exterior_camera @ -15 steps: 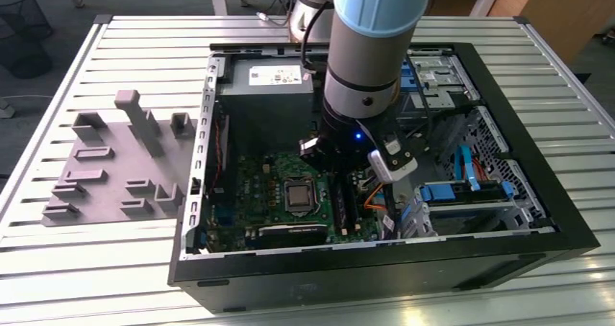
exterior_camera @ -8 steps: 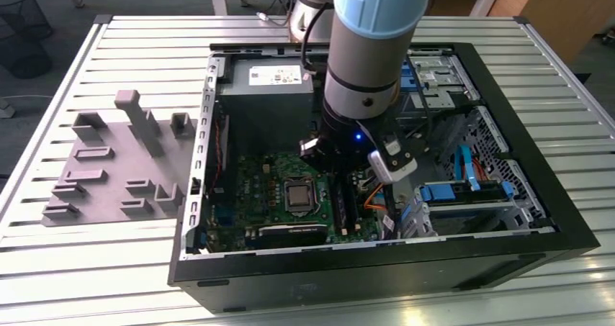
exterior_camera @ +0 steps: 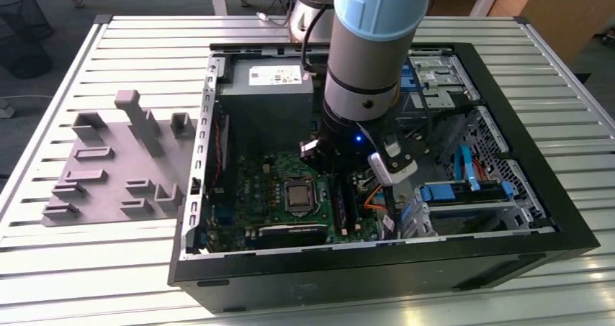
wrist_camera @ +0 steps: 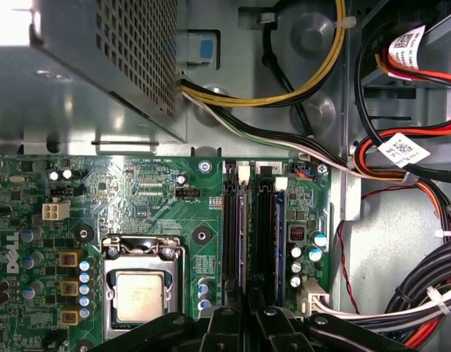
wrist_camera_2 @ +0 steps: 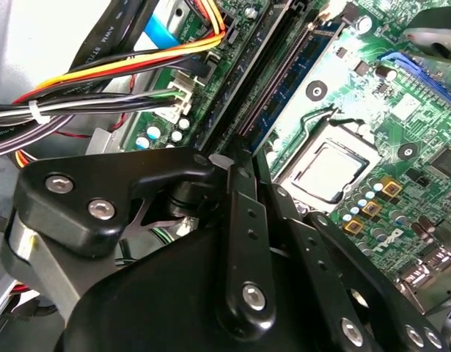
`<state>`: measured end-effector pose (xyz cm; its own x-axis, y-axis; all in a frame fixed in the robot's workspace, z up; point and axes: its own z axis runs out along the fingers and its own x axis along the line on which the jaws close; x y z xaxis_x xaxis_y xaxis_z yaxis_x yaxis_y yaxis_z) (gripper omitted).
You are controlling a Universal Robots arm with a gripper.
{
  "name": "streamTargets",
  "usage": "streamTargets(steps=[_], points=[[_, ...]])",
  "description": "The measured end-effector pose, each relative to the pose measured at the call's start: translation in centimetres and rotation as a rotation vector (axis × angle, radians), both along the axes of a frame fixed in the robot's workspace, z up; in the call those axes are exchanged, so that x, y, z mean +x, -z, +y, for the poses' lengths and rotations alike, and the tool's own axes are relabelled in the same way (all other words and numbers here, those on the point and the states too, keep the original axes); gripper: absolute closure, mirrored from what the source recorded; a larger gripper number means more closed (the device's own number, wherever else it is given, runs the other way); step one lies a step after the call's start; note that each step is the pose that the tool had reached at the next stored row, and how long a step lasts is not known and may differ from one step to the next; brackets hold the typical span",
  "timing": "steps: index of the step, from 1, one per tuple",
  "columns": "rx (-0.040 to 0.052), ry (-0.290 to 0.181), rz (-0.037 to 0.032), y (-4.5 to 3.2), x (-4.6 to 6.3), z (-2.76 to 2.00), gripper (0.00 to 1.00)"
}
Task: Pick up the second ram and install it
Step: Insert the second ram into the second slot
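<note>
The arm (exterior_camera: pixel 370 45) is held nearly upright, its pale blue joint cap uppermost and its silver-grey forearm carried straight down. The black wrist section (exterior_camera: pixel 351 150) is set low, a small blue light lit on it. The gripper (wrist_camera: pixel 243 323) is pointed downward, its black linkages (wrist_camera_2: pixel 240 242) drawn in together and studded with silver screws in both wrist views.

Slatted metal table (exterior_camera: pixel 144 31), wooden furniture (exterior_camera: pixel 567 9) behind
</note>
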<state>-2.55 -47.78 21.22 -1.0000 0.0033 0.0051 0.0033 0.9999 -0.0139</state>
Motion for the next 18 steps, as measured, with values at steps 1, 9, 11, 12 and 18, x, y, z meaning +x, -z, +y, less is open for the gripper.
streamTargets(steps=[1, 9, 11, 12, 18], points=[[-0.0002, 0.0, 0.0, -0.01, 0.0, -0.01, 0.86], [-0.0002, 0.0, 0.0001, -0.01, 0.0, -0.02, 0.86], [-0.0003, 0.0, 0.0001, -0.01, 0.0, -0.03, 0.86], [-0.0003, 0.0, 0.0001, -0.01, 0.0, -0.03, 0.86], [-0.0002, 0.002, 0.0001, 0.0, 0.03, -0.03, 0.86]])
